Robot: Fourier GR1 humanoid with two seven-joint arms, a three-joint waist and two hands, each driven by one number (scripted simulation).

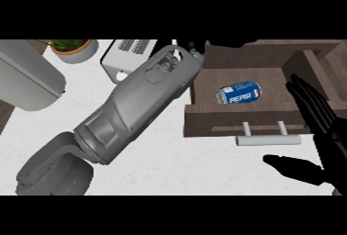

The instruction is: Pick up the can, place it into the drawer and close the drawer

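Note:
A blue Pepsi can (240,93) lies on its side inside the open wooden drawer (203,120), near the middle of its floor. The drawer's white bar handle (267,140) sticks out toward me. My left forearm runs diagonally from the lower left up to the drawer's back left corner. There my left hand (194,46) shows only as a dark shape cut by the view's top edge, apart from the can. My right hand (328,147) stands open at the right, fingers straight and pointing up beside the drawer's front right corner, holding nothing.
A potted plant (71,48) and a white appliance (129,54) stand at the back of the white counter. A large grey rounded appliance (27,82) occupies the left side. Dark wooden cabinet walls (318,57) frame the drawer at the right.

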